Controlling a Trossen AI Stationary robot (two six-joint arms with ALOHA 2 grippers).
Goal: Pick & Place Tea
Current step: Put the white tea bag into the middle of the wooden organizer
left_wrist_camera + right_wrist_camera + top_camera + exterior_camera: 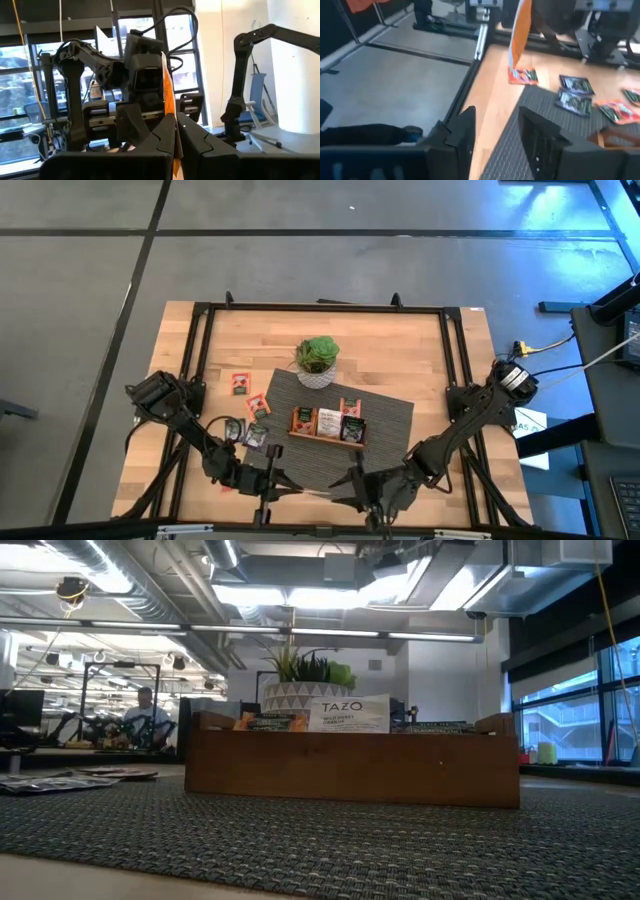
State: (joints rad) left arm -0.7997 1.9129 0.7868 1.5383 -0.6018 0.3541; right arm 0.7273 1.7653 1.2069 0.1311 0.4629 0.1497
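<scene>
An orange sachet (168,95) is clamped upright in the left gripper (176,131); facing it, the right gripper (496,131) is held apart near the table (420,340) edge.

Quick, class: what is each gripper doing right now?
Left gripper: shut on a thin flat orange-and-white tea sachet.
Right gripper: open, holding nothing.

A white sachet (347,712) in the tray reads "TAZO"
</scene>
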